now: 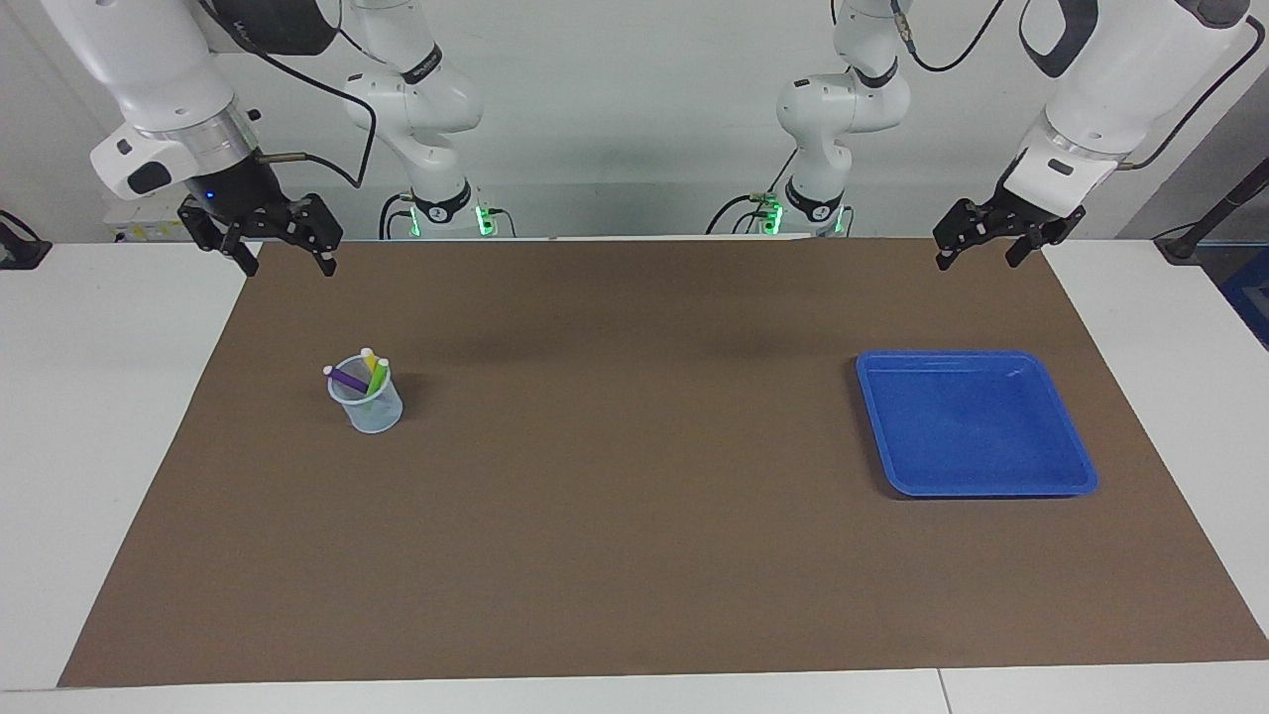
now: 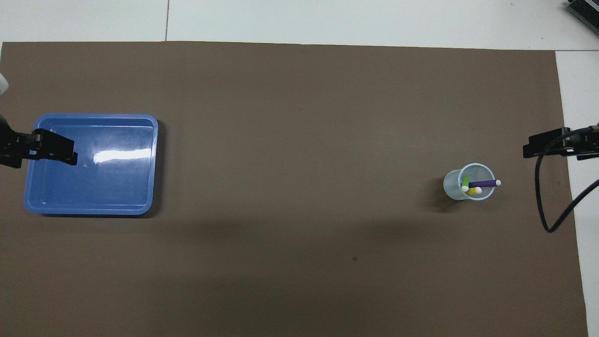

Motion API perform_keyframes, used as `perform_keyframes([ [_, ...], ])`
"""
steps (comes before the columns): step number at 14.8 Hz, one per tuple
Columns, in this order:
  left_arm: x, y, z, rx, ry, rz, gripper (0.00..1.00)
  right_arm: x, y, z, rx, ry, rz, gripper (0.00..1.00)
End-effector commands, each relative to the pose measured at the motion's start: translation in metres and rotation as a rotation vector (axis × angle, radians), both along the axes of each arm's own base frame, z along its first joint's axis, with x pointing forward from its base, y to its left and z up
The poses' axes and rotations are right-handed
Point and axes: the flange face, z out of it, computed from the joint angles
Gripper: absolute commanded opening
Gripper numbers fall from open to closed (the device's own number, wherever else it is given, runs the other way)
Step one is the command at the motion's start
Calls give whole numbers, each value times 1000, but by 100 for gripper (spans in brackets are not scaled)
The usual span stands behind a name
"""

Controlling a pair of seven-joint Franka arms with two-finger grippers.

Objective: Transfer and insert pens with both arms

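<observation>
The purple pen (image 1: pixel 347 379), green pen (image 1: pixel 378 382) and yellow pen (image 1: pixel 371 363) stand tilted in a clear cup (image 1: pixel 367 409) on the brown mat, toward the right arm's end. In the overhead view the cup (image 2: pixel 455 187) holds the purple (image 2: pixel 483 183), green (image 2: pixel 465 180) and yellow (image 2: pixel 473 191) pens. My right gripper (image 1: pixel 288 266) hangs open and empty in the air over the mat's corner by its own base; it also shows in the overhead view (image 2: pixel 538 144). My left gripper (image 1: pixel 977 260) hangs open and empty over the mat's other corner (image 2: pixel 56 150).
An empty blue tray (image 1: pixel 977 421) lies on the mat toward the left arm's end (image 2: pixel 117 187). The brown mat (image 1: pixel 634 516) covers most of the white table. Two smaller white arms with green-lit bases (image 1: pixel 446 213) stand at the robots' end.
</observation>
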Motion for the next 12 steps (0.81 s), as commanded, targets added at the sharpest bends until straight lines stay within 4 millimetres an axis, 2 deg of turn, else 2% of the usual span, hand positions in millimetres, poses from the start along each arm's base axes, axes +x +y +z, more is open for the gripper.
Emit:
perform_keyframes([
  [1,-6,0,1,23,-9,7,100,2,3,4,10,4,-12,100],
  [12,-6,2,1,23,-9,10,100,0,2,9,19,-1,-14,100],
])
